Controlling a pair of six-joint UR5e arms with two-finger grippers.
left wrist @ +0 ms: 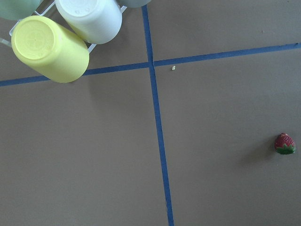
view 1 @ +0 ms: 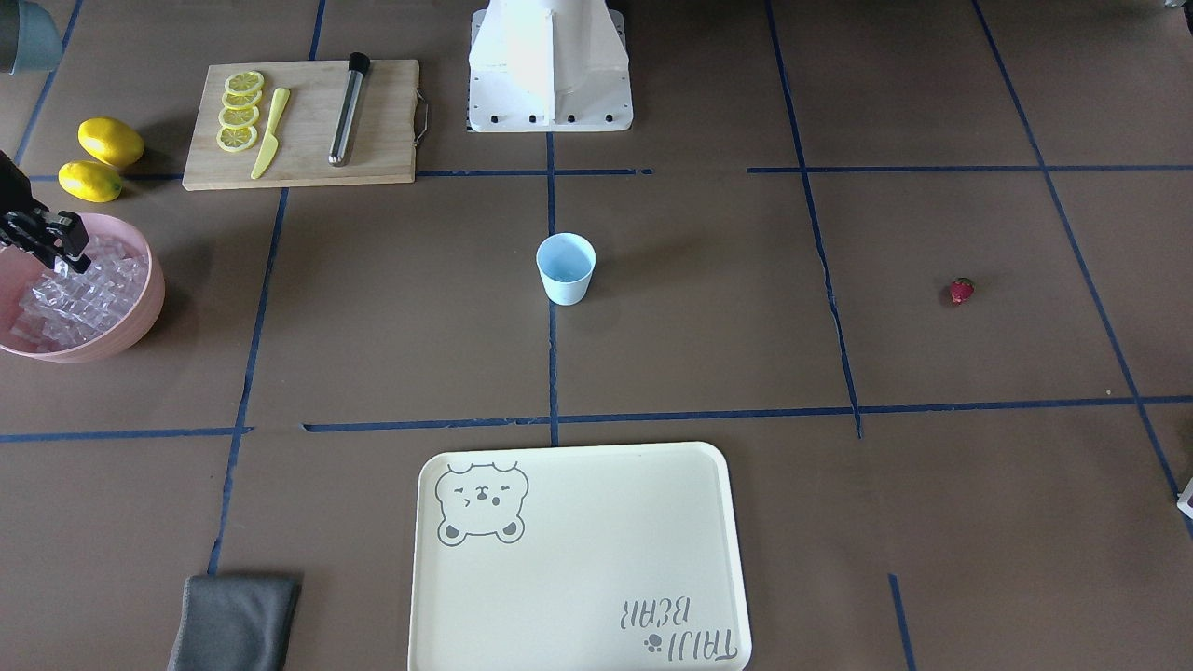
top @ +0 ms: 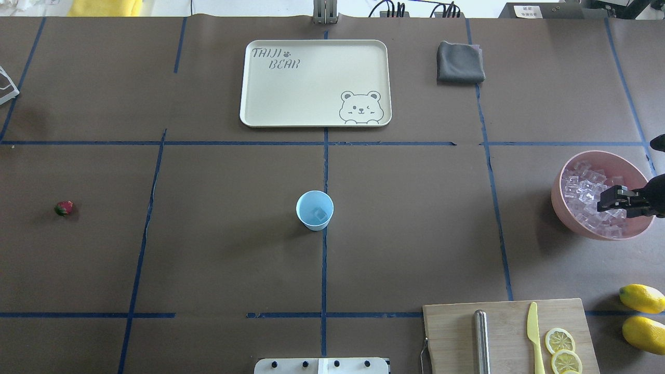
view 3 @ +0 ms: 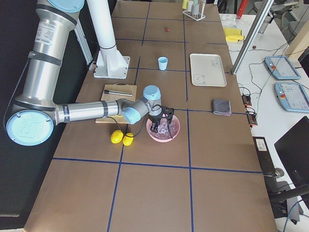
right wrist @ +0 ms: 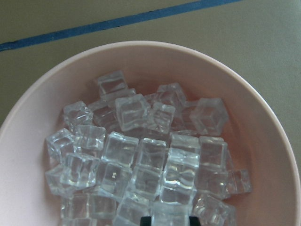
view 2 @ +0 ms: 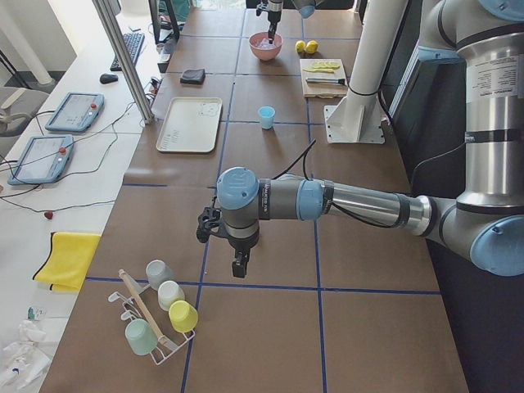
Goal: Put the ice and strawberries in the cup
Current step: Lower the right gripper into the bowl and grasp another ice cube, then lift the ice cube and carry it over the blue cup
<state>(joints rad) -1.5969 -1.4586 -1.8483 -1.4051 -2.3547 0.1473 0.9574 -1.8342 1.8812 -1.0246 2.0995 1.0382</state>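
Observation:
The pale-blue cup stands upright mid-table with one ice cube inside. More ice fills the pink bowl at the robot's right. My right gripper is down in that bowl, its fingertips close on either side of a cube at the wrist view's bottom edge. The strawberry lies alone on the table far to the left, also seen in the left wrist view. The left gripper hangs above the table beyond the strawberry; whether it is open or shut I cannot tell.
A cream tray and a grey cloth lie at the far side. A cutting board holds lemon slices, a yellow knife and a metal rod, with two lemons beside it. A rack of cups sits near the left gripper.

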